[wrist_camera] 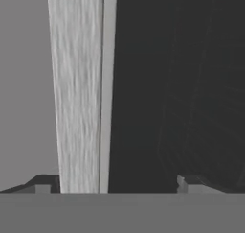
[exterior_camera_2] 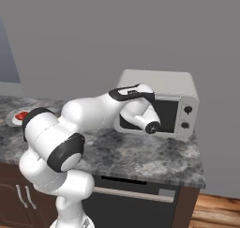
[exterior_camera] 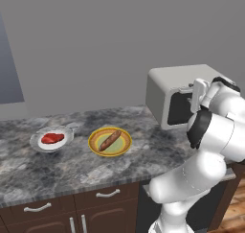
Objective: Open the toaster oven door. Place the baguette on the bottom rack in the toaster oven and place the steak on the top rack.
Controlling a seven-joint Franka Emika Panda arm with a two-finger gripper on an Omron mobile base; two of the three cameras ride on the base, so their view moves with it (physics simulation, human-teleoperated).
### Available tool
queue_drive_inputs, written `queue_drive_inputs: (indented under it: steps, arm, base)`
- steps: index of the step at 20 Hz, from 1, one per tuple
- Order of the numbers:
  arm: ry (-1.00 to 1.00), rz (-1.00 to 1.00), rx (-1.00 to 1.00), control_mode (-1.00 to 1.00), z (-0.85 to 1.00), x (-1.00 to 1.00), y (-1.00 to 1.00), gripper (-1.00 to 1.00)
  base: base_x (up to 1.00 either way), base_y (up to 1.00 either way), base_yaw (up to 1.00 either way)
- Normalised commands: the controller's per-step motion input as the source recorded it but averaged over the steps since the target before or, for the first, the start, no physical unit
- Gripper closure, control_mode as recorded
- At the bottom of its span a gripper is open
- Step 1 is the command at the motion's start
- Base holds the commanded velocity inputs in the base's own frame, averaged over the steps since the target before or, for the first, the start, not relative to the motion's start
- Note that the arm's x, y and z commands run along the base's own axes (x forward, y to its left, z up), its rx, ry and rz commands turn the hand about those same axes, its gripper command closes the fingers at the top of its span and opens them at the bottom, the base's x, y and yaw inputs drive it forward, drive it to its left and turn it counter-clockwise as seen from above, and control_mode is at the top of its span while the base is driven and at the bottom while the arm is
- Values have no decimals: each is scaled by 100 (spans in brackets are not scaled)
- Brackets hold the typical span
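Observation:
The light-grey toaster oven (exterior_camera: 174, 78) (exterior_camera_2: 159, 81) stands at the counter's right end, and its door (exterior_camera: 178, 108) (exterior_camera_2: 169, 113) with dark glass is closed, so the top rack and bottom rack are hidden. My gripper (exterior_camera: 188, 94) (wrist_camera: 115, 186) is up against the door's upper edge and open. In the hand view the brushed bar handle (wrist_camera: 76, 93) runs between the two spread fingertips (wrist_camera: 43, 185), with dark glass (wrist_camera: 182, 83) beside it. The baguette (exterior_camera: 110, 140) lies on a yellow-rimmed green plate (exterior_camera: 123, 149). The red steak (exterior_camera: 52, 138) (exterior_camera_2: 21, 116) rests on a white plate (exterior_camera: 36, 143).
Both plates sit on the marble counter (exterior_camera: 72, 169) left of the oven. Two black knobs (exterior_camera_2: 187, 110) are on the oven's right side. The grey wall stands close behind. Below the counter edge are dark drawers (exterior_camera: 107, 194) and a dishwasher front (exterior_camera_2: 136, 203).

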Motion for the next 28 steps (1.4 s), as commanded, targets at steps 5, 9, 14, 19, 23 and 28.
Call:
queue_drive_inputs:
  steps: [5, 9, 14, 19, 23, 28]
  arm:
    - [0, 3, -8, -100, 14, 16, 0, 100]
    - [0, 8, -13, -100, 24, 9, 0, 100]
    - [0, 6, -14, -100, 27, 4, 0, 100]
    - [0, 4, -14, -100, 24, 2, 0, 100]
    - [-2, 2, -13, -100, 21, 0, 0, 100]
    - [-22, 0, -4, -100, 4, 0, 0, 100]
  base:
    - [0, 0, 0]
    - [0, 0, 0]
    - [0, 0, 0]
    - [0, 0, 0]
    - [0, 0, 0]
    - [0, 0, 0]
